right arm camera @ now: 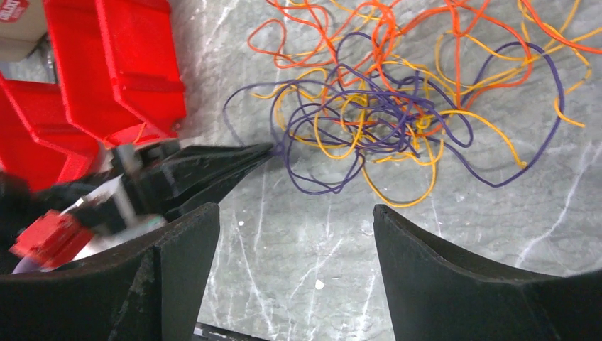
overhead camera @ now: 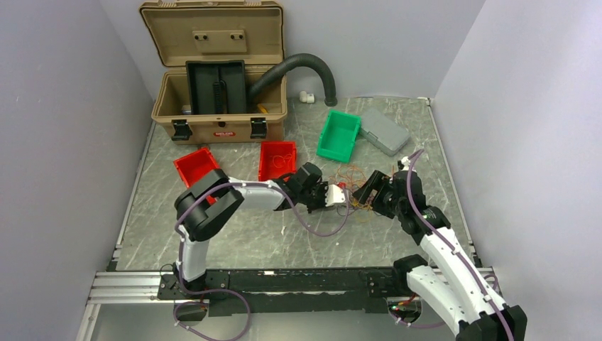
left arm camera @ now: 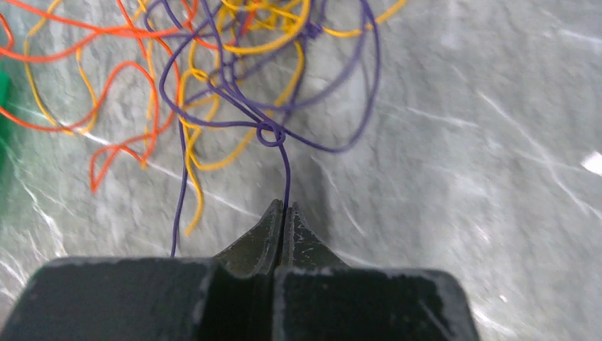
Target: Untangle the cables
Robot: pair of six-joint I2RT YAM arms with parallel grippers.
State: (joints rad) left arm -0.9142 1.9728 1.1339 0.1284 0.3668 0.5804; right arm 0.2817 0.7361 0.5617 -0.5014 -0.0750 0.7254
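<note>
Grey marbled worktop [overhead camera: 234,241]: cables [right arm camera: 383,114] tangled at centre, between both arms. Left gripper [left arm camera: 284,207] pressed together, pinching purple strand [left arm camera: 287,177] just below its small loop. Right gripper [right arm camera: 292,213] spread wide, beside tangle.

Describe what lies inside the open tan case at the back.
A black tray and a black hose leading in; whatever sits beneath them is hidden.

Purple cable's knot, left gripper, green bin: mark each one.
purple cable's knot [left arm camera: 270,133], left wrist view, on the small loop.
left gripper [left arm camera: 284,207], left wrist view, at the shut fingertips clamping that cable.
green bin [overhead camera: 335,155], top external view, on its near rim.
</note>
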